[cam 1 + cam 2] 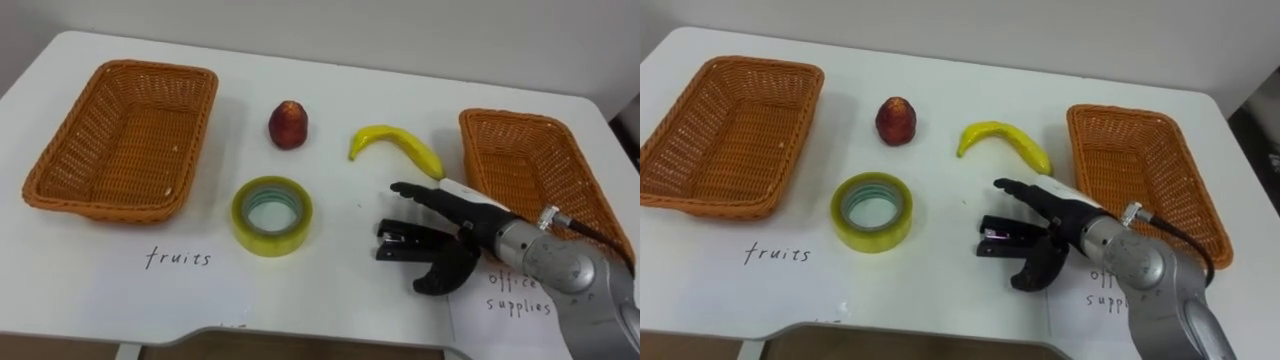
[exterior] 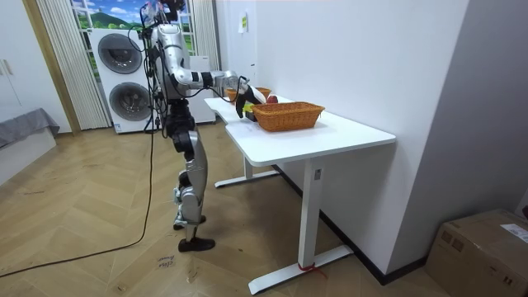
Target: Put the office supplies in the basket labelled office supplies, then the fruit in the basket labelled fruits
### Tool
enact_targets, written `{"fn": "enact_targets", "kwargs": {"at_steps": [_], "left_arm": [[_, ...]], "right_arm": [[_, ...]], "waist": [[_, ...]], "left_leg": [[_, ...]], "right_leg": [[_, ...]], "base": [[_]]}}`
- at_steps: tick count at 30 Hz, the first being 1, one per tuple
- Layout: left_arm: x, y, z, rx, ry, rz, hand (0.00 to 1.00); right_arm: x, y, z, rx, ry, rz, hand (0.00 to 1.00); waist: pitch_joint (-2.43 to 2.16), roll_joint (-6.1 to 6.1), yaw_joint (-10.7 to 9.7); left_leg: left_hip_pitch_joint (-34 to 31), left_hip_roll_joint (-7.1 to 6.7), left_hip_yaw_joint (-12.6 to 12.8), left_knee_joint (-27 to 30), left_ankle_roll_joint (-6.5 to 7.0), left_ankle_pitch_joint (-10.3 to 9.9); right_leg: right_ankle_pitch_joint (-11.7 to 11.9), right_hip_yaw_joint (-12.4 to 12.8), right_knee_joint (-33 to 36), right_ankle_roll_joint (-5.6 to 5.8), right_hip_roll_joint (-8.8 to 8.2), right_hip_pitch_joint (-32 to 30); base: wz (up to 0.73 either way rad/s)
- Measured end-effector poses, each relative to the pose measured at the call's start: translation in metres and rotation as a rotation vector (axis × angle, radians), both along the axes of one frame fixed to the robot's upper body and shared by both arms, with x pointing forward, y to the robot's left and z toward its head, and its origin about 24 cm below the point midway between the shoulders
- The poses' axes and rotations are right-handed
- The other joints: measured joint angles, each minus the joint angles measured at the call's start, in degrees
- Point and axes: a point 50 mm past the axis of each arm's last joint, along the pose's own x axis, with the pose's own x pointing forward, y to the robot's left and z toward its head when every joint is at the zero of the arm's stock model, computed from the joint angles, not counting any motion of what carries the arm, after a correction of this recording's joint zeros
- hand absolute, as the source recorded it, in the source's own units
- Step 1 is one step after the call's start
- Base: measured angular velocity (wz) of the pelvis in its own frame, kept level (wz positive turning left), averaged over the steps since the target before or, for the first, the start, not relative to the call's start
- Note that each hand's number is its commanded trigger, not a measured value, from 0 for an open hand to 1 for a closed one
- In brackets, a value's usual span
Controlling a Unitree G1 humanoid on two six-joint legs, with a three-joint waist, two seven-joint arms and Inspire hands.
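Baskets of orange wicker sit at either end of my white counter [image 1: 400, 90]: the left basket [image 1: 120, 68] lies on the far left, and the right basket [image 1: 510, 116] on the far right. Both hold nothing. My right robot hand [image 1: 465, 215] reaches in from the near right, just left of the right basket. It is open, with its fingers stretched out on the far side of a black stapler [image 1: 400, 245] and its thumb on the near side. The stapler rests on the counter between them. A yellow banana [image 1: 395, 142] lies just beyond my fingers. A roll of yellow tape [image 1: 250, 235] lies flat near the middle, and a red apple [image 1: 288, 125] stands beyond it.
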Motion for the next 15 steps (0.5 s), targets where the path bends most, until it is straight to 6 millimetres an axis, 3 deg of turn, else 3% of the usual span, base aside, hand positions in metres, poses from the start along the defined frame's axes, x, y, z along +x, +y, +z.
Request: {"fn": "enact_targets", "kwargs": {"at_steps": [15], "left_arm": [[0.0004, 0.0002, 0.0001, 0.005, -0.001, -0.002, 0.0]], "right_arm": [[0.0008, -0.0056, -0.0091, -0.021, 0.014, -0.038, 0.0]], "waist": [[0.09, -0.1, 1.6]], "left_leg": [[-0.5, -0.02, -0.1, 0.1, 0.0, 0.0]], "right_leg": [[0.0, -0.2, 0.0, 0.0, -0.06, -0.4]], "base": [[0.0]]}}
